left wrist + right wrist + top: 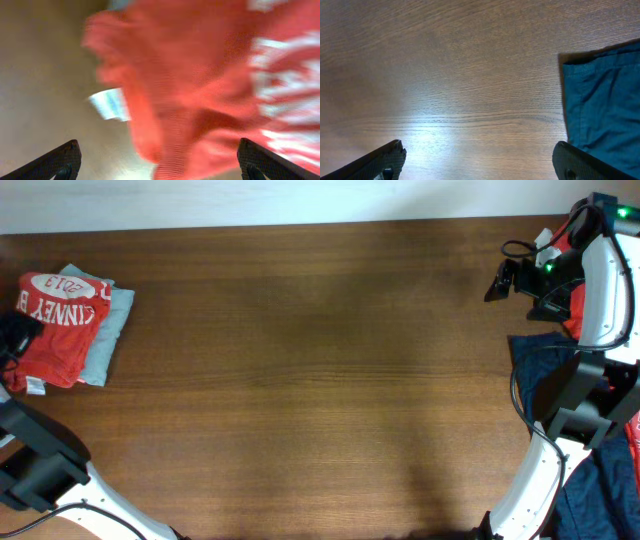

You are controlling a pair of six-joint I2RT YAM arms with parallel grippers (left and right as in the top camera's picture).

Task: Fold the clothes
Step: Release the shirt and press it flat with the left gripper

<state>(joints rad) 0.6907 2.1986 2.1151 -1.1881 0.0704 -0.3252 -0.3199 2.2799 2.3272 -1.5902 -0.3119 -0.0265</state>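
The orange-red T-shirt [58, 320] with white lettering lies folded at the table's far left, on top of a pale grey-green garment [108, 330]. My left gripper [14, 336] is at the shirt's left edge. In the left wrist view the shirt [200, 85] is blurred and close, with its white tag [110, 104] beside it, and the left gripper's fingers [157, 167] are spread wide with nothing held. My right gripper [497, 283] is open over bare wood [477, 160] at the far right. A navy garment [545, 375] lies next to it, also in the right wrist view [600, 100].
Another red garment [574, 308] sits behind the right arm at the table's right edge, with more navy fabric [600, 490] and red fabric [632, 435] at the lower right. The brown wooden table [320, 380] spans the view between the two piles.
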